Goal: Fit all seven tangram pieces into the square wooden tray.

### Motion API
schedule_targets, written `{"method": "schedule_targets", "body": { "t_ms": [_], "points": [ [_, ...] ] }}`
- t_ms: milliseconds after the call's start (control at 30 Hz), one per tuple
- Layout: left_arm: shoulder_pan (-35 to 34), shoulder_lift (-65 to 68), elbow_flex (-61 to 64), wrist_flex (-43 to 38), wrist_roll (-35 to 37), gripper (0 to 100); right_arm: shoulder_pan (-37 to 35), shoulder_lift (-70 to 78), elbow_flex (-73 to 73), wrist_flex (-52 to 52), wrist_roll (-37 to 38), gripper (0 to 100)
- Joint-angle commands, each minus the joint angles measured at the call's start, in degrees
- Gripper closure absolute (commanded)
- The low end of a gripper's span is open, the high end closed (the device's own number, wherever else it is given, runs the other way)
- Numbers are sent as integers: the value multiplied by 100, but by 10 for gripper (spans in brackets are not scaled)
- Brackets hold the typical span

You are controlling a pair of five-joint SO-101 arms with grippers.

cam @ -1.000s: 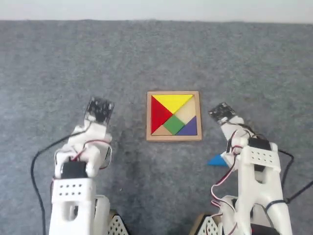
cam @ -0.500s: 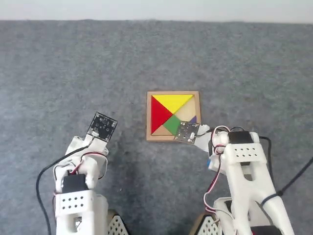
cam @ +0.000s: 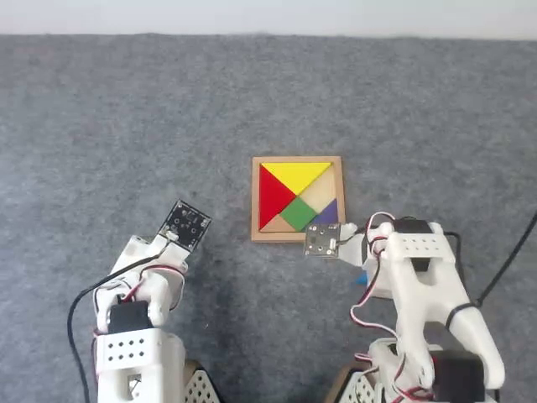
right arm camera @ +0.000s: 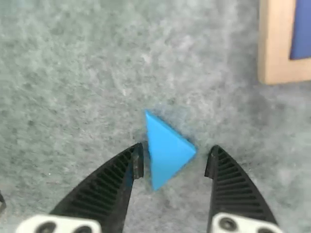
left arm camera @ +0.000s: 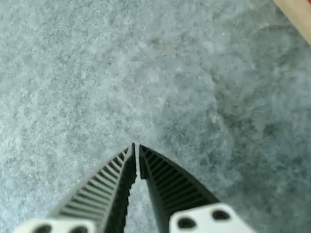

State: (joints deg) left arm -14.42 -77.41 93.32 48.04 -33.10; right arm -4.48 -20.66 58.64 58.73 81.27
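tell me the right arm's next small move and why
Probably shut the right pincer on the blue triangle: it lies flat on the carpet between the open jaws, outside the wooden tray, not yet gripped.

- We have swung the right gripper [right arm camera: 176, 158] from 3 o'clock of the tray [cam: 256, 201] to its 5 o'clock corner, jaws now straddling the blue triangle [right arm camera: 167, 148].
- We have drawn the left gripper [left arm camera: 136, 151] back toward 5 o'clock.
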Motion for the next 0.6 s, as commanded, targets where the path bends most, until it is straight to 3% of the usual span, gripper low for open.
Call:
{"method": "schedule_targets", "body": {
  "t_ms": [0, 167, 367, 567],
  "points": [
    [-35, -88, -48, -88, -53, 988, 40, 40, -79, -295, 149, 779],
    [-35, -88, -48, -88, -53, 988, 75, 48, -53, -365, 158, 782],
    [-35, -88, -48, -88, -53, 988, 75, 48, -26, -356, 158, 895],
    [-35, -88, -40, -88, -53, 988, 233, 48, -26, -365, 158, 890]
  ]
}}
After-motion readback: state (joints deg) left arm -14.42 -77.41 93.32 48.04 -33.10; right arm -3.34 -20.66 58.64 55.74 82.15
